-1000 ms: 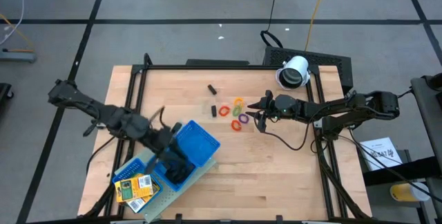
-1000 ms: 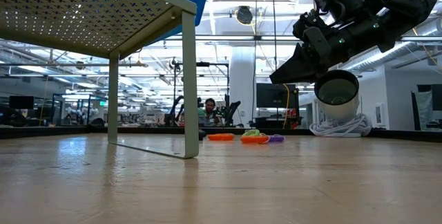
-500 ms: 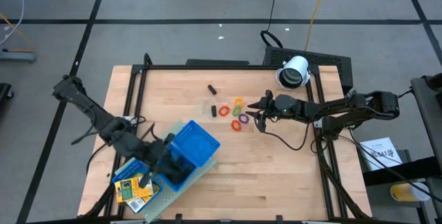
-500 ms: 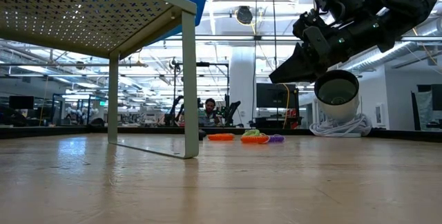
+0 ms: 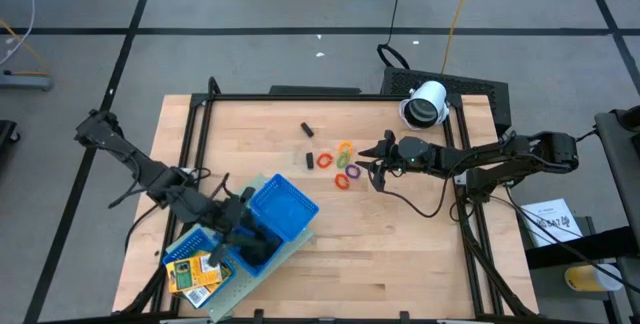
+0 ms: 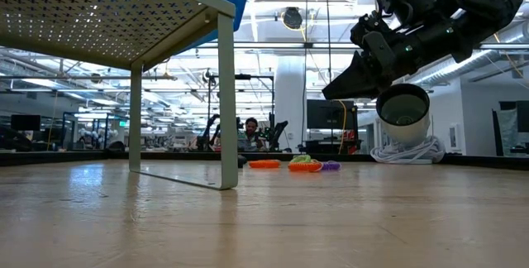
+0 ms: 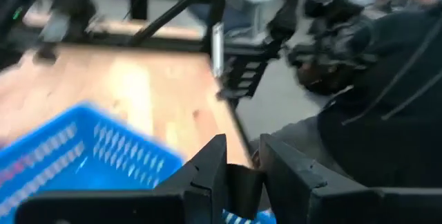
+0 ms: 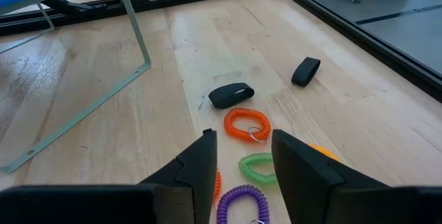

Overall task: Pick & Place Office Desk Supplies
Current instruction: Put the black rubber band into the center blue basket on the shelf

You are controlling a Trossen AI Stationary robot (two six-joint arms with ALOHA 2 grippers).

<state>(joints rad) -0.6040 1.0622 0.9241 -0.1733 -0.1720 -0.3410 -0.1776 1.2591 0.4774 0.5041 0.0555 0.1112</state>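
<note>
Coloured rings [image 5: 342, 164] and two black clip pieces [image 5: 308, 128] lie on the wooden table; the right wrist view shows the orange ring [image 8: 246, 124], green ring [image 8: 259, 163], purple ring [image 8: 242, 200] and a clip [image 8: 231, 95]. My right gripper [image 8: 243, 148] hangs open just right of the rings [image 6: 297, 165], above the table. Two yellow packs [image 5: 195, 272] lie in a blue basket on a perforated shelf. My left gripper [image 5: 218, 256] hovers over that shelf between the packs and the blue tray [image 5: 282, 209]. Its fingers [image 7: 243, 156] stand slightly apart; the view is blurred.
The perforated shelf [image 5: 240, 279] stands on thin legs [image 6: 227, 94] at the near left and carries the blue tray [image 7: 83, 155]. A white cylinder [image 5: 425, 104] lies at the far right. A black frame rail [image 5: 300, 95] edges the table. Bare wood lies near the front right.
My left arm has moved only slightly, and its gripper still hangs by the yellow packs. My right arm has kept still. The rings and clips have stayed where they were.
</note>
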